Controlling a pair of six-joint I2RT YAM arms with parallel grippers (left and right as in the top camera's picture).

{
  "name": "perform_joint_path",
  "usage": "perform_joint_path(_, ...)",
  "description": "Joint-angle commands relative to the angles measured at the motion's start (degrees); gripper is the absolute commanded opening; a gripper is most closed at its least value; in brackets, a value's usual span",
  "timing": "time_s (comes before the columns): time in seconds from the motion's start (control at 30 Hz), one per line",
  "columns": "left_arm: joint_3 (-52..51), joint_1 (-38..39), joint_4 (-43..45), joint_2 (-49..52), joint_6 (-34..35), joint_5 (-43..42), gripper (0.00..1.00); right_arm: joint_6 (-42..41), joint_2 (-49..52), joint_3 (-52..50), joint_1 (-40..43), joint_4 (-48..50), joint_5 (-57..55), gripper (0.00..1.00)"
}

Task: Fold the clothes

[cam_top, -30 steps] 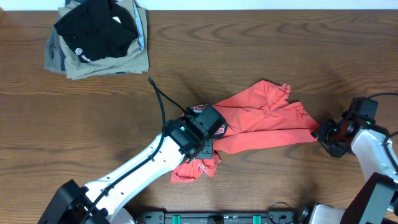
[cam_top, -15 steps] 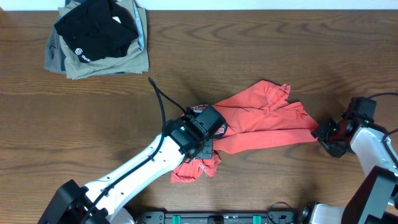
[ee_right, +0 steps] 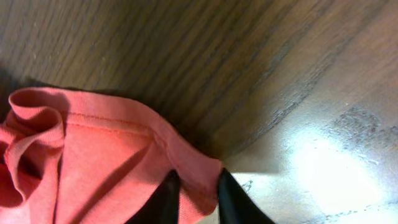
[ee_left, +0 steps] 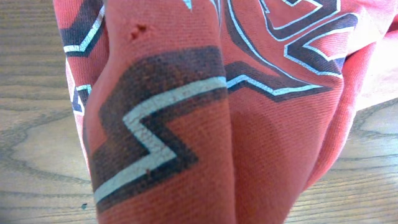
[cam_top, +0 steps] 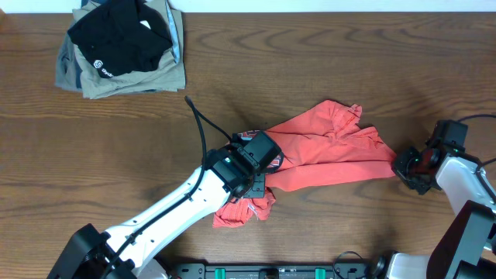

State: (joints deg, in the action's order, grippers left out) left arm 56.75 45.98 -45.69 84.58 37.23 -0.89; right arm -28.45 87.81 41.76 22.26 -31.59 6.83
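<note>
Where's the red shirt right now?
Overhead view: the red shirt lies bunched right of centre on the table, between the left jaws on its print and the right jaws on its right corner. The folded pile is far top-left.

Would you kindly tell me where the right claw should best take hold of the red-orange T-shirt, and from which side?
Take the stitched hem corner at the right tip of the red-orange T-shirt, coming in low from the right. That edge is a thin doubled band lying on the table and pointing toward the right claw, whose fingers sit either side of it.
</note>
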Motion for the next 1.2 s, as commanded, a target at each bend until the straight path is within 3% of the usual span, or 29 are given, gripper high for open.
perform_joint_path(0.0, 0.8, 0.0, -0.2, 0.3, -1.6, 1.1, 0.08, -0.3, 0.3, -0.3, -0.6, 0.4, -0.4, 0.16)
perform_joint_path(0.1, 0.8, 0.0, -0.1, 0.3, -1.6, 1.1, 0.09, -0.3, 0.3, -0.3, -0.6, 0.7, -0.4, 0.15)
perform_joint_path(0.2, 0.8, 0.0, -0.1, 0.3, -1.6, 1.1, 0.09, -0.3, 0.3, -0.3, -0.6, 0.8, -0.4, 0.24)
perform_joint_path(0.33, 0.7, 0.0, -0.1, 0.3, -1.6, 1.1, 0.13, -0.3, 0.4, -0.3, -0.6, 0.9, -0.4, 0.27)
perform_joint_path(0.83, 0.8, 0.0, 0.8, 0.3, -1.6, 1.1, 0.13, -0.3, 2.9, -0.3, -0.6, 2.0, -0.8, 0.27)
perform_joint_path(0.93, 0.8, 0.0, 0.7, 0.3, -1.6, 1.1, 0.13, -0.3, 4.3, -0.3, -0.6, 2.6, -0.8, 0.22)
perform_joint_path(1.03, 0.8, 0.0, 0.7, 0.3, -1.6, 1.1, 0.13, -0.5, 4.7, -0.3, -0.6, 2.7, -0.8, 0.01)
perform_joint_path(1.17, 0.8, 0.0, 0.7, 0.3, -1.6, 1.1, 0.13, -0.9, 4.7, -0.1, -0.6, 2.4, -0.1, 0.01)
